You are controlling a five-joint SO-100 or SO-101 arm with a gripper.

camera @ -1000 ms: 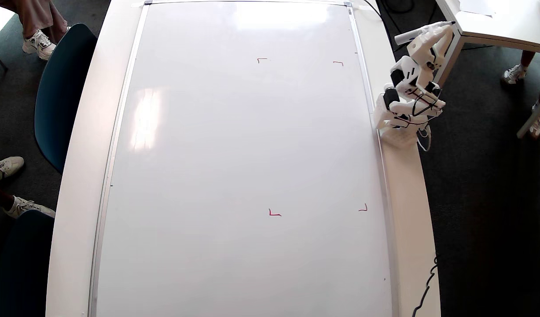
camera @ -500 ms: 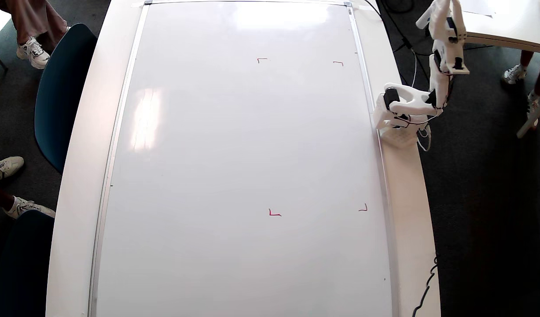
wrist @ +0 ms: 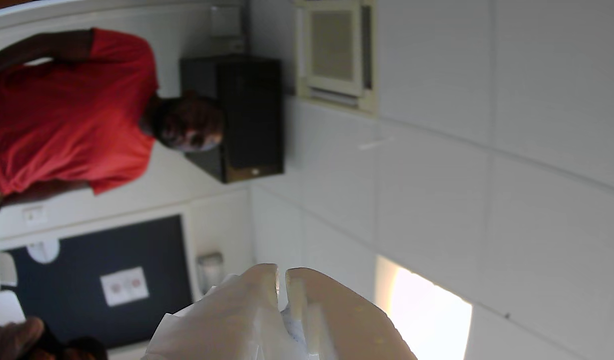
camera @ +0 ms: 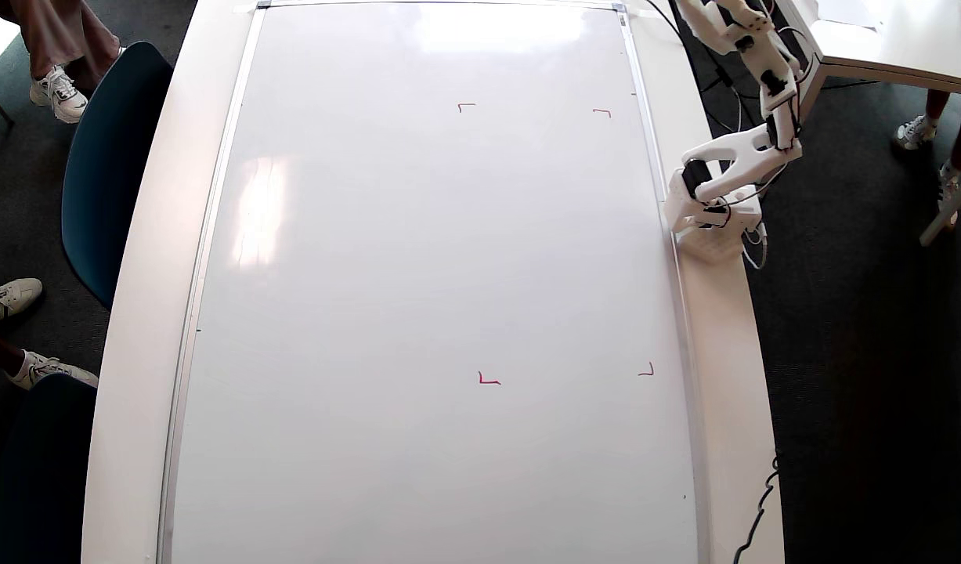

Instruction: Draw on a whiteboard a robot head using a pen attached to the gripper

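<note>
The whiteboard (camera: 417, 313) lies flat and fills most of the overhead view. It bears four small red corner marks (camera: 489, 380), and no robot head outline shows on it. The white arm (camera: 770, 86) stands at the board's right edge, folded up and back, and its end runs off the top of the overhead view, away from the board. In the wrist view the gripper (wrist: 281, 277) points up at the ceiling. Its white fingers (wrist: 246, 305) are shut on nothing.
The arm's base (camera: 711, 215) sits on the white table (camera: 135, 329) beside the board's silver frame. A dark blue chair (camera: 108, 157) and people's feet are at the left. Another white table (camera: 879, 39) is at the top right. A person in a red shirt (wrist: 71, 110) shows in the wrist view.
</note>
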